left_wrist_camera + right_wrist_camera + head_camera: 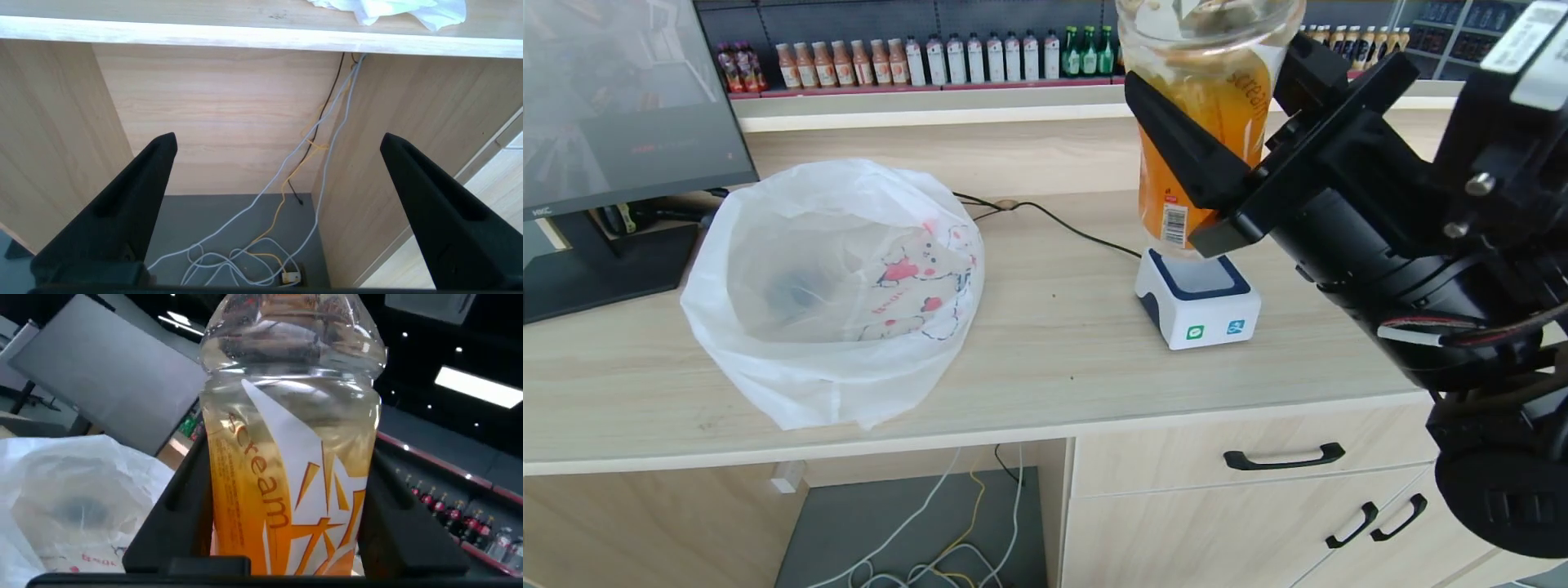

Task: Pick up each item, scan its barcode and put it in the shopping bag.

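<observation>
- A light wood-grain counter [1054, 359] carries everything.
- A white plastic shopping bag [833, 294] sits left of centre, its mouth open upward.
- A white barcode scanner [1197, 300] with a dark blue top stands right of centre, well apart from the bag.
- A black cable [1062, 224] runs from the scanner toward the back.
- A monitor [629, 98] on a black stand [605, 265] occupies the far left corner.

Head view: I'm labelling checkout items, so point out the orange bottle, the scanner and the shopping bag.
orange bottle [1225, 98], head view, on its orange label.
scanner [1197, 286], head view, on its top window.
shopping bag [833, 392], head view, on its front wall.
</observation>
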